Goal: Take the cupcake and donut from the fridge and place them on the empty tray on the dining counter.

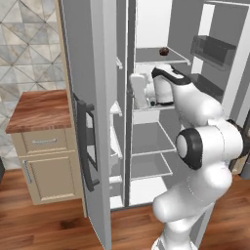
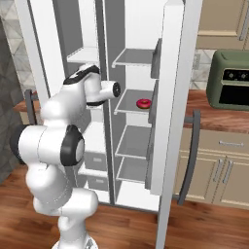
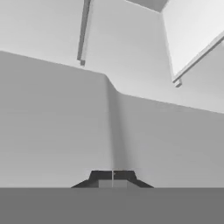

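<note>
Arm pose: it rises from the base, elbow bent, forearm reaching forward into the open fridge (image 1: pixel 105 97) at middle-shelf height, wrist turned toward the interior. Gripper (image 3: pixel 113 176) faces the grey inner walls near a corner seam; fingertips pressed together, nothing between them.

Donut (image 2: pixel 143 103): pink ring lying on a middle shelf of the right-hand compartment, to the right of the hand and apart from it.

Cupcake (image 1: pixel 164 51): small dark cake sitting on the shelf above the hand, toward the back, untouched.

Both fridge doors stand open. Beside the fridge, a wood-topped cabinet (image 1: pixel 41 110).
</note>
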